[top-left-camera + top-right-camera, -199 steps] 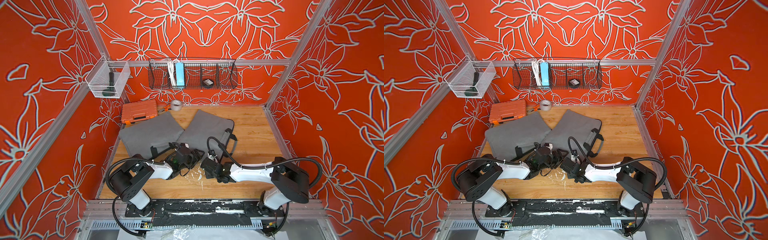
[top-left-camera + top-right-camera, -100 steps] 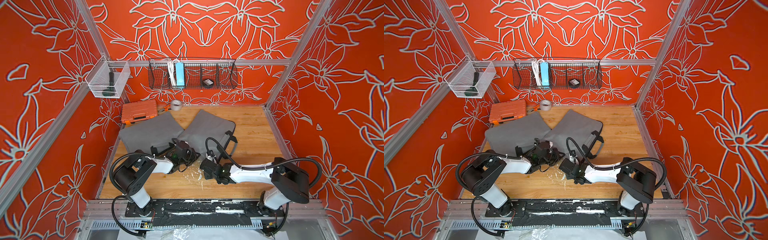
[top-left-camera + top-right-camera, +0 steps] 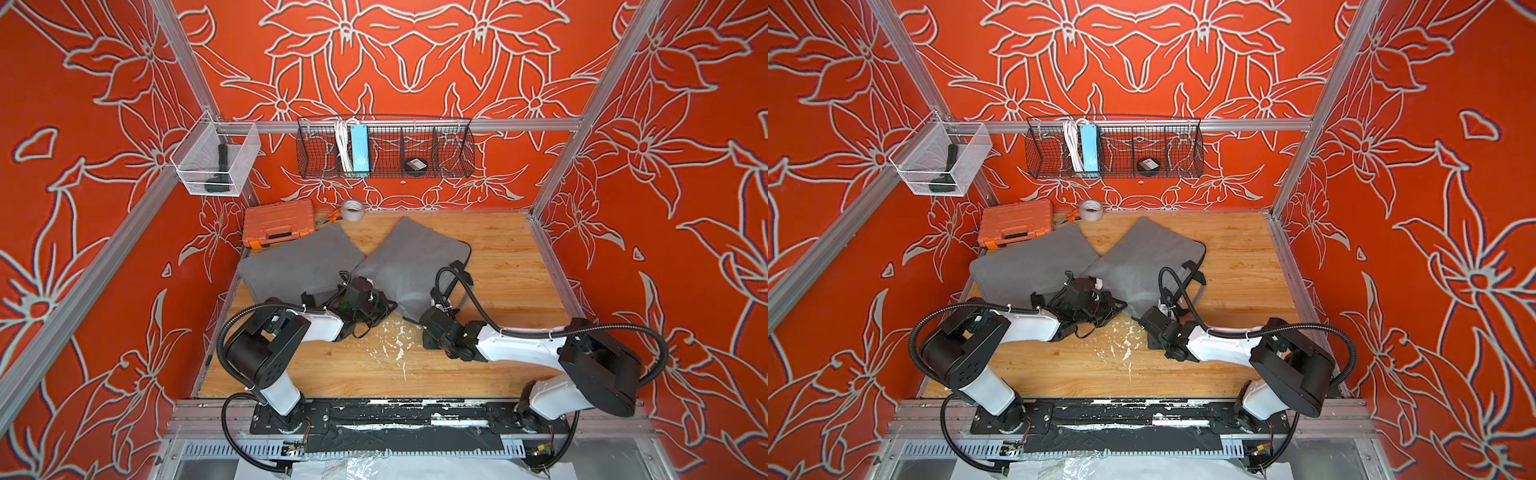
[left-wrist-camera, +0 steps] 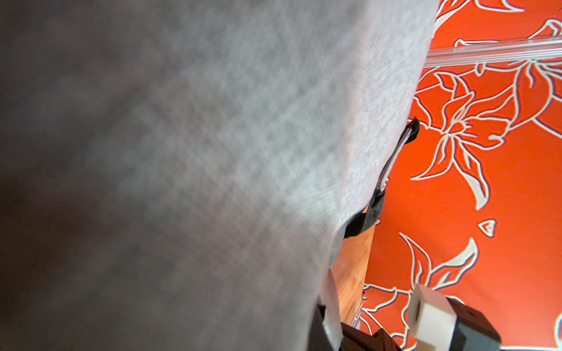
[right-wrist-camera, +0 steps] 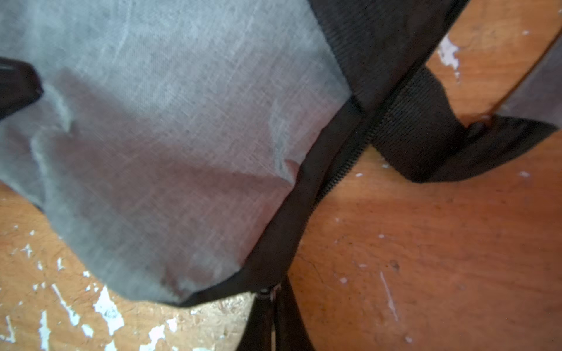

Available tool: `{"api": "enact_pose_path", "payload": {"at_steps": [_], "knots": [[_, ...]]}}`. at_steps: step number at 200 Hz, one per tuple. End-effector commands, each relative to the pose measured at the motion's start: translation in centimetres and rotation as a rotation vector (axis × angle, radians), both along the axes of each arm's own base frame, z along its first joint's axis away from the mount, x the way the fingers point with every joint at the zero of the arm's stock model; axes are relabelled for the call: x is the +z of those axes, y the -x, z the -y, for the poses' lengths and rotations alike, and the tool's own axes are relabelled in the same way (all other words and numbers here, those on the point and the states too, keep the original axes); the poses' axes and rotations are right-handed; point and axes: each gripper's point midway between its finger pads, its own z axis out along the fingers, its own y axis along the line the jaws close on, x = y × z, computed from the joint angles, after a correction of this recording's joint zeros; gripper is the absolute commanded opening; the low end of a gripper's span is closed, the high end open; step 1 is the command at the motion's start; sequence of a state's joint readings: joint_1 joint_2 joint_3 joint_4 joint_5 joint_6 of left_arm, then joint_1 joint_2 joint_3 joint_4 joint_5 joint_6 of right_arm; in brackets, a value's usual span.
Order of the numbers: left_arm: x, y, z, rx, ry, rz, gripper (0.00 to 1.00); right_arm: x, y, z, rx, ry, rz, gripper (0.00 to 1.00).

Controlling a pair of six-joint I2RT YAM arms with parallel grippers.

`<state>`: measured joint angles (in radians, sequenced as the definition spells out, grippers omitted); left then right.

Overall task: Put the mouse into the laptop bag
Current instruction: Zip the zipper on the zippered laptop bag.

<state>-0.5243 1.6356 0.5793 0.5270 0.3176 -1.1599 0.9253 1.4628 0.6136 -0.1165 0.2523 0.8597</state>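
Note:
The grey laptop bag (image 3: 411, 257) (image 3: 1142, 253) with black handles lies at mid table. Its fabric fills the left wrist view (image 4: 243, 152). My left gripper (image 3: 380, 305) (image 4: 327, 331) is at the bag's near left corner, shut on a fold of the grey edge. My right gripper (image 3: 424, 322) (image 5: 272, 322) sits at the bag's near edge, shut on the zipper pull (image 5: 270, 293) at the end of the black zipper band. The mouse is hidden in every view.
A second grey bag (image 3: 299, 266) lies left of the laptop bag, touching it. An orange tool case (image 3: 277, 222) and a tape roll (image 3: 352, 210) stand at the back. A wire basket (image 3: 384, 147) and a white mesh bin (image 3: 216, 158) hang on the walls.
My left gripper has shifted slightly back and left, and its jaws have closed on the bag's edge. The right gripper has stayed shut on the zipper pull, moving a little to the right.

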Motion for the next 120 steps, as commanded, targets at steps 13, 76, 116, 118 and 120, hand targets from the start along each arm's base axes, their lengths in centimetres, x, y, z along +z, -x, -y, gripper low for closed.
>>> {"api": "enact_pose_path", "payload": {"at_steps": [13,76,116,118,120], "knots": [[-0.7,-0.7,-4.6,0.205,-0.051,-0.02,0.31,-0.4,1.1,0.2,0.093,0.028,-0.019,0.0],[1.6,6.5,-2.2,0.186,0.057,-0.091,0.77,2.2,2.4,-5.5,0.333,-0.081,0.074,0.0],[2.5,8.8,-2.1,0.177,0.157,-0.082,0.8,3.0,4.1,-7.6,0.423,-0.101,0.114,0.0],[2.5,8.8,-2.1,0.177,0.158,-0.083,0.8,3.0,4.2,-7.7,0.425,-0.101,0.113,0.0],[2.5,8.8,-2.1,0.177,0.16,-0.083,0.8,3.0,4.2,-7.7,0.429,-0.102,0.113,0.0]]}}
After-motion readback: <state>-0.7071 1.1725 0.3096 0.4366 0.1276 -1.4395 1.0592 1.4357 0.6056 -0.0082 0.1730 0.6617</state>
